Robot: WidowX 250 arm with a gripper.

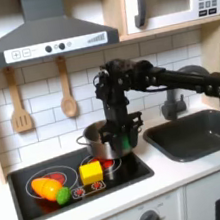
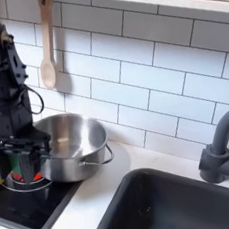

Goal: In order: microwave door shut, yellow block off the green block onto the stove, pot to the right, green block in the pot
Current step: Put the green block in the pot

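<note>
The claw [image 1: 120,141] hangs low at the pot's [image 1: 99,139] front, just above the stove [image 1: 36,200]; its jaws are parted. The yellow block [image 1: 90,171] lies on the stove — perhaps touching the pot. Above, the microwave door [image 1: 161,1] is shut.

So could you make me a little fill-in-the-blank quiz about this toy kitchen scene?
1. The yellow block lies on the black ____.
2. The microwave door above the counter is ____.
3. The steel pot stands between the stove and the ____, with the gripper at its rim.
4. Two wooden utensils hang on the tiled ____.

Missing words: stove; shut; sink; wall
</note>
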